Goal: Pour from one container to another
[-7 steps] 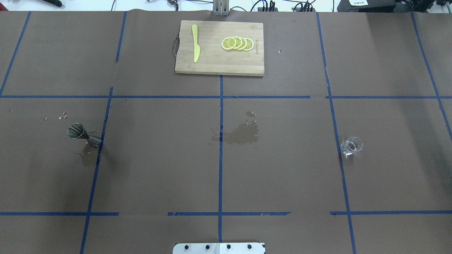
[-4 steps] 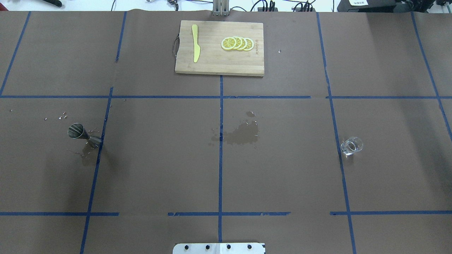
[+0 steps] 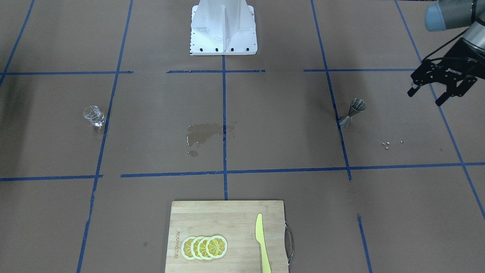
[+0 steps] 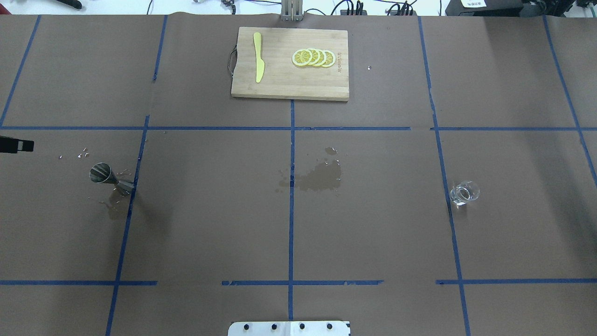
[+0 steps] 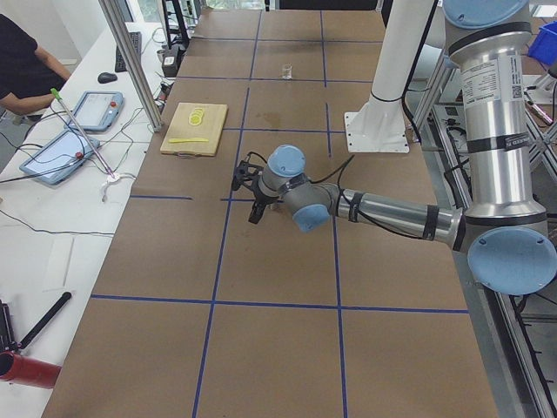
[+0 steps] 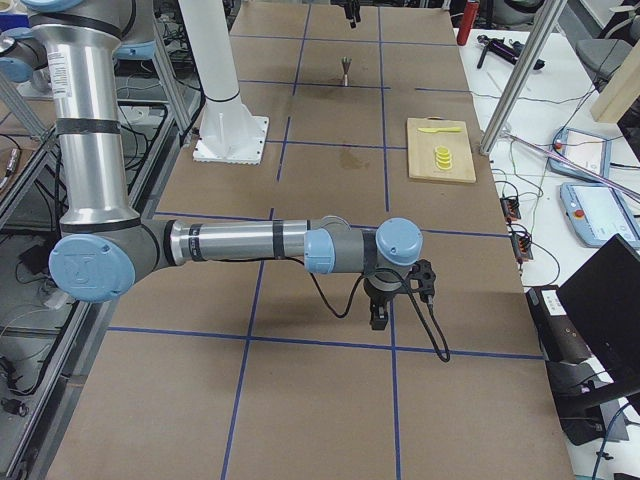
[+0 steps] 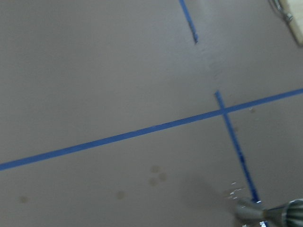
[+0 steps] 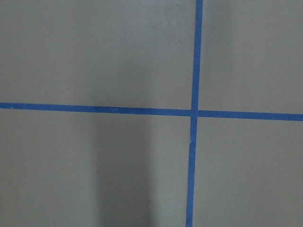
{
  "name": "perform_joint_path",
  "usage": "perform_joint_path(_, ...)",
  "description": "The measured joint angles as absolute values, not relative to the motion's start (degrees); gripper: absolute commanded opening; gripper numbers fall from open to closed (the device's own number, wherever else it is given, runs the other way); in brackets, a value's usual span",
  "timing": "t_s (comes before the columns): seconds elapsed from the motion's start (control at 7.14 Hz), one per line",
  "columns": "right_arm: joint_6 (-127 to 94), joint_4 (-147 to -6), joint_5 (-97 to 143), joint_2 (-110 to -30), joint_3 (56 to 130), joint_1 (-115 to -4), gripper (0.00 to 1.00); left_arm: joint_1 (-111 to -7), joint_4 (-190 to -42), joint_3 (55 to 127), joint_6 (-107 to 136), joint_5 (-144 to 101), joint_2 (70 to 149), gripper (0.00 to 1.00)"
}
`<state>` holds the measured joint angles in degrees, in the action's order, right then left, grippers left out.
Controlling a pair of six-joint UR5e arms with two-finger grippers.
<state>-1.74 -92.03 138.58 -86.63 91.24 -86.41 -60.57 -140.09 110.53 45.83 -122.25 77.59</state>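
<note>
The steel jigger (image 4: 109, 178) stands upright on the table's left part, with water drops around its foot; it also shows in the front view (image 3: 352, 112). The clear glass cup (image 4: 464, 192) stands far off on the right part, upright (image 3: 94, 115). My left gripper (image 3: 425, 97) hangs open and empty above the table, out beyond the jigger toward the table's left end and apart from it. Only one of its fingers (image 4: 14, 145) shows at the overhead view's edge. My right gripper (image 6: 385, 305) shows only in the right side view, low over bare table; it is open and empty.
A wooden cutting board (image 4: 289, 88) with a yellow knife (image 4: 258, 56) and lemon slices (image 4: 313, 57) lies at the far middle. A wet patch (image 4: 319, 179) darkens the table's centre. The robot base (image 3: 223, 26) is at the near middle.
A finger of my left gripper has come into the overhead view at its left edge. The jigger, the glass cup and the board have not moved.
</note>
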Motion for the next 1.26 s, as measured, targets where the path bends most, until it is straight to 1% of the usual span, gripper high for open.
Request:
perform_joint_path(0.28,-1.63,-88.78,139.45,-87.43,91.8,-85.05,1.0,-52.77,-145.41,117.88,59.3,-113.97,73.73,1.0)
perform_joint_path(0.42,-1.81,-84.15,139.61,-88.95,91.84,-84.73,1.0,-49.4,-146.34,120.59,62.42,-110.05,72.06,1.0)
perform_joint_path(0.7,-2.14,-78.25,139.81,-90.75,91.93,-84.52,1.0,-38.81,-142.57,122.5,64.53,-95.6,70.33,0.93)
perform_joint_path(0.84,-2.18,-77.45,139.88,-90.95,92.04,-84.46,1.0,-33.97,-141.04,123.05,66.64,-88.65,70.06,0.93)
perform_joint_path(0.98,-2.19,-77.15,139.89,-90.99,92.07,-84.38,1.0,-28.69,-140.4,123.38,69.83,-81.02,69.87,0.99)
perform_joint_path(1.26,-2.16,-77.01,139.82,-90.98,92.06,-84.14,1.0,-16.3,-138.0,123.44,74.9,-61.09,69.29,0.99)
